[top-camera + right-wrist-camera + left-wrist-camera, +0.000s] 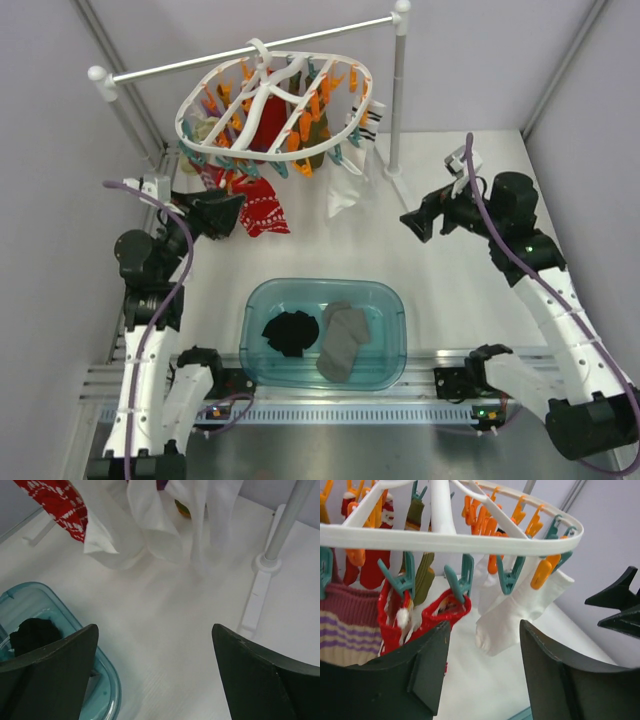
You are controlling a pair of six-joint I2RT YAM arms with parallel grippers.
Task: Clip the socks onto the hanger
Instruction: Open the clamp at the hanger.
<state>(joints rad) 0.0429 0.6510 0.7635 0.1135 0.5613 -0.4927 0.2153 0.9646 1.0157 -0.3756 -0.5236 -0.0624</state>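
Two grippers, both empty. The left gripper (232,213) has its fingers spread wide with nothing between them. It is raised at 10 o'clock from the translucent teal plastic tub (325,282). Its wrist camera looks up at the near rim of the large white plastic oval hanger (445,539) with its orange and teal clips. A red patterned sock (437,614) is pinched in two teal clips just ahead, and a white sock (512,612) hangs at 3 o'clock from it. The hanger hangs under the thin white metal rail (170,66), at 12 o'clock from the tub. The black socks (291,332) are not yet picked up. They show as one crumpled dark fabric lump in the tub's 9 o'clock half; one sock or two, cannot tell. A flat grey sock (343,340) lies just beside it at 3 o'clock, possibly touching. The right gripper (412,225) has its fingers likewise wide apart and holds nothing, at 2 o'clock from the tub and well apart from it. Its camera shows the lump at 8 o'clock. Judged step: reach for the white sock on the hanger with the right gripper. The black fabric stays in the tub for now. Which clips are free is unclear here. Risk: a snag on the crowded clips.
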